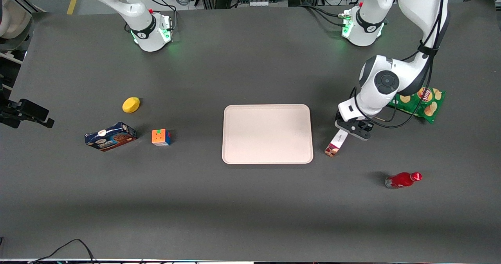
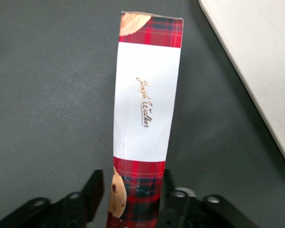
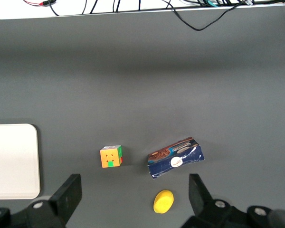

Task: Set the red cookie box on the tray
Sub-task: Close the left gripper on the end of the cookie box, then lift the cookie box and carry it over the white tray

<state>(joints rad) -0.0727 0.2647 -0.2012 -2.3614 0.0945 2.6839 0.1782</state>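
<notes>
The red cookie box [image 1: 336, 143] lies on the table right beside the tray [image 1: 267, 134], at its edge toward the working arm's end. My left gripper [image 1: 354, 127] is down over the box's end farther from the front camera. In the left wrist view the box [image 2: 147, 95] shows its white label band and plaid ends, and the gripper [image 2: 133, 178] straddles its plaid end. One finger [image 2: 95, 190] stands a little off the box's side, the other finger [image 2: 170, 187] is against it. The jaws are open. The tray's corner [image 2: 256, 47] shows beside the box.
A green chip bag [image 1: 424, 101] lies under the arm. A red bottle [image 1: 402, 179] lies nearer the front camera. A dark-blue cookie box [image 1: 110, 136], a colour cube [image 1: 161, 137] and a yellow lump [image 1: 131, 104] lie toward the parked arm's end.
</notes>
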